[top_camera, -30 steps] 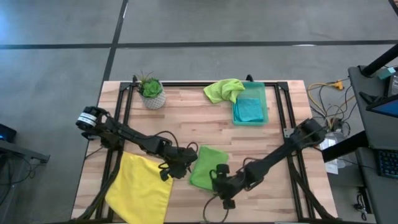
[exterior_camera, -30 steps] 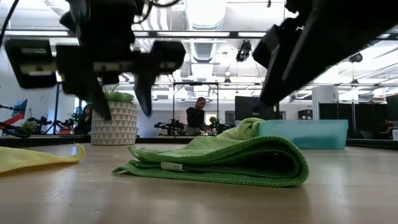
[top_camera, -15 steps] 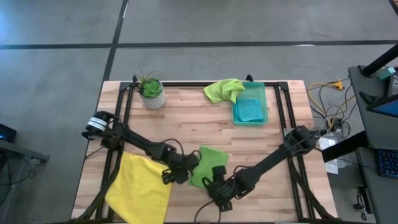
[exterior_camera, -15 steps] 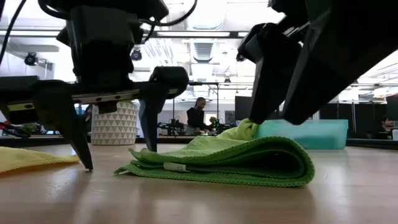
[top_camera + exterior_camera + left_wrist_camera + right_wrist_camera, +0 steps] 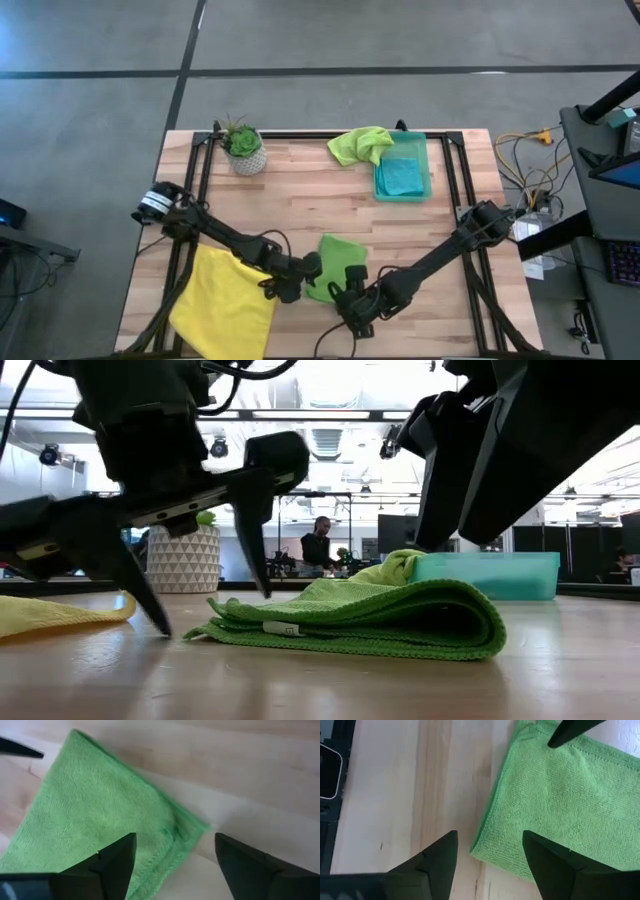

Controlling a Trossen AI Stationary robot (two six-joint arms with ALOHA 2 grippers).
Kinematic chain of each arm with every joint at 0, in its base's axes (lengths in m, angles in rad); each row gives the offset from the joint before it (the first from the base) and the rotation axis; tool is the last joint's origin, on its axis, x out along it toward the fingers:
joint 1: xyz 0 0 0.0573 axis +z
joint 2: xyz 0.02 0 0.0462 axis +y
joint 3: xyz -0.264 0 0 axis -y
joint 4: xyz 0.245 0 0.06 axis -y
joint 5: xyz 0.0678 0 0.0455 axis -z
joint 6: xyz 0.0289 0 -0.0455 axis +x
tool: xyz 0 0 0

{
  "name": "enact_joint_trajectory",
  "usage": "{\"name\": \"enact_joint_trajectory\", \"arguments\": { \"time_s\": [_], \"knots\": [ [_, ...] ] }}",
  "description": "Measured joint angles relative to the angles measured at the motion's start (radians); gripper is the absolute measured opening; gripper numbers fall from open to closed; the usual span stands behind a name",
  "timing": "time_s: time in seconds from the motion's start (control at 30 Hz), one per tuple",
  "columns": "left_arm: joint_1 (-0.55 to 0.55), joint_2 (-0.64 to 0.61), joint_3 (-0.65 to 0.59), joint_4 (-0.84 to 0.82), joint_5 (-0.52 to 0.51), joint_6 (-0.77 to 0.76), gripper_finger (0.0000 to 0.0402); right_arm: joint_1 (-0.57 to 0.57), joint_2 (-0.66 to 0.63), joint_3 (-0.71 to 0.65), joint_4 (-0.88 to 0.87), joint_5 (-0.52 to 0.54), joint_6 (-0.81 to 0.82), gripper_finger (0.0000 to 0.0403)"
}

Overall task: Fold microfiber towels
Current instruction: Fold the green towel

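Lime towel [image 5: 333,266] (folded, soft, limp) on the bench [image 5: 300,195]: we judge corners best; left gripper [image 5: 297,279] wide, right gripper [image 5: 352,297] open, both empty.

Nubby matt lime towel [image 5: 560,805] — soft cloth — on a smooth pale wood table [image 5: 395,785]; translucent plastic bin [image 5: 404,177].

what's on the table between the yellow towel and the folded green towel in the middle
Only the left gripper, fingers open, at the folded green towel's edge; otherwise bare wood between it and the yellow towel. The high view shows it; the low view agrees.
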Motion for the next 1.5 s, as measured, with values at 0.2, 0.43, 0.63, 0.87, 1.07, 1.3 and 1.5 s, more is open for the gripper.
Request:
{"name": "enact_joint_trajectory", "arguments": {
  "time_s": [0.2, 0.43, 0.63, 0.87, 1.07, 1.3, 1.5],
  "knots": [
    [-0.003, 0.075, 0.013, -0.006, 0.008, -0.02, 0.0209, 0.0, 0.0, 0.0, -0.005, 0.0, 0.007, 0.0219],
    [-0.004, 0.101, 0.016, -0.019, 0.008, -0.11, 0.0132, 0.0, 0.0, 0.0, -0.01, 0.0, 0.009, 0.0219],
    [-0.004, 0.103, 0.015, -0.036, 0.008, -0.134, 0.0042, -0.001, 0.0, 0.0, -0.017, 0.0, 0.009, 0.0219],
    [-0.003, 0.104, 0.015, -0.037, -0.001, -0.162, 0.001, -0.001, 0.0, 0.0, -0.019, 0.0, 0.007, 0.0219],
    [-0.001, 0.104, 0.014, -0.037, 0.0, -0.165, 0.0003, -0.001, -0.001, -0.008, -0.01, 0.015, -0.069, 0.0219],
    [0.002, 0.104, 0.021, -0.043, -0.002, -0.199, 0.0001, 0.001, -0.001, -0.05, 0.036, 0.007, -0.261, 0.0219],
    [0.004, 0.104, 0.023, -0.043, -0.012, -0.218, 0.0001, 0.002, 0.002, -0.074, 0.121, 0.004, -0.392, 0.0219]
  ]
}}
